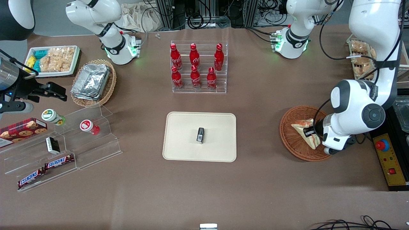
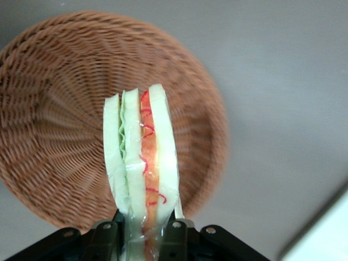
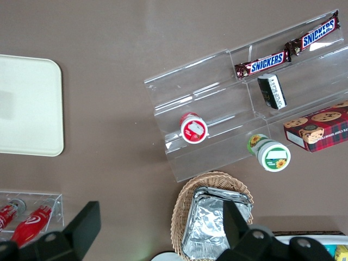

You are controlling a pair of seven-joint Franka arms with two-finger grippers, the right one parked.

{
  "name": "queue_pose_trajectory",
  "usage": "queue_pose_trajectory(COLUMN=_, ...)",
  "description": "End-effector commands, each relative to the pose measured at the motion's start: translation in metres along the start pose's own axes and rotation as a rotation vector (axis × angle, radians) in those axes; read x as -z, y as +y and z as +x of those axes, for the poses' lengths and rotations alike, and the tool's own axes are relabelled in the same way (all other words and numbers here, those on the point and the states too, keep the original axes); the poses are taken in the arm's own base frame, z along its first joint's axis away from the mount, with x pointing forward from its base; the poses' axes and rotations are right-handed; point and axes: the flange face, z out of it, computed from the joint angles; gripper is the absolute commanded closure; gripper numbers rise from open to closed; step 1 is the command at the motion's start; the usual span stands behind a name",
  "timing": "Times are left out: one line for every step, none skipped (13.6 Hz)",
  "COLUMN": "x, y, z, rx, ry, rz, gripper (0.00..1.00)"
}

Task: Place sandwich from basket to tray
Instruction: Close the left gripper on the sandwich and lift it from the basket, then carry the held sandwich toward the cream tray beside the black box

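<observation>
1. Looking through the wrist camera, I see the gripper [image 2: 145, 231] with its jaws pressed onto the sandwich [image 2: 142, 163], one black finger [image 2: 106, 234] against each outer bread face.
2. I read the sandwich as a wedge standing on edge: pale, smooth bread slices, a wavy green leaf layer, and an orange-red filling with thin red shreds, all under a glossy clear wrap.
3. From the front I find that same sandwich [image 1: 307, 131] over the round basket [image 1: 295, 140], toward the working arm's end of the surface; whether it touches the weave I cannot tell.
4. I note the basket [image 2: 65, 109] is reddish-brown wicker, shallow, with ribs radiating from its centre and a tightly braided rim.
5. I see the tray [image 1: 179, 137] lying flat at the middle of the brown surface [image 1: 255, 185], well apart from the basket; it is cream, matte, rectangular with rounded corners and a low rim.
6. I spot a small black box-shaped item [image 1: 200, 135] standing on the tray.
7. I see a clear stepped acrylic rack [image 1: 223, 68] holding six red bottles [image 1: 195, 65], farther from the front camera than the tray.
</observation>
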Motion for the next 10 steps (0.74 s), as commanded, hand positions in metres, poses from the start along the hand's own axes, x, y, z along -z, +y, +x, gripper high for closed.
queue_pose_trajectory(x=0.037, y=0.067, z=-0.024, rx=-0.055, ry=0.016, rz=-0.016, gripper=1.00)
queue_pose_trajectory(x=0.038, y=0.090, z=-0.035, rx=-0.104, ry=0.024, rz=-0.020, gripper=1.00)
queue_pose_trajectory(x=0.038, y=0.107, z=-0.043, rx=-0.161, ry=0.031, rz=-0.023, gripper=1.00)
queue_pose_trajectory(x=0.033, y=0.127, z=-0.053, rx=-0.248, ry=0.028, rz=-0.027, gripper=1.00)
queue_pose_trajectory(x=0.027, y=0.147, z=-0.063, rx=-0.328, ry=0.025, rz=-0.029, gripper=1.00)
queue_pose_trajectory(x=0.016, y=0.165, z=-0.070, rx=-0.386, ry=0.018, rz=-0.026, gripper=1.00)
queue_pose_trajectory(x=0.003, y=0.186, z=-0.082, rx=-0.436, ry=0.014, rz=-0.017, gripper=1.00)
queue_pose_trajectory(x=-0.009, y=0.204, z=-0.094, rx=-0.472, ry=0.008, rz=-0.011, gripper=1.00)
queue_pose_trajectory(x=-0.021, y=0.220, z=-0.102, rx=-0.502, ry=0.004, rz=0.000, gripper=1.00)
queue_pose_trajectory(x=-0.035, y=0.235, z=-0.110, rx=-0.530, ry=0.007, rz=0.012, gripper=1.00)
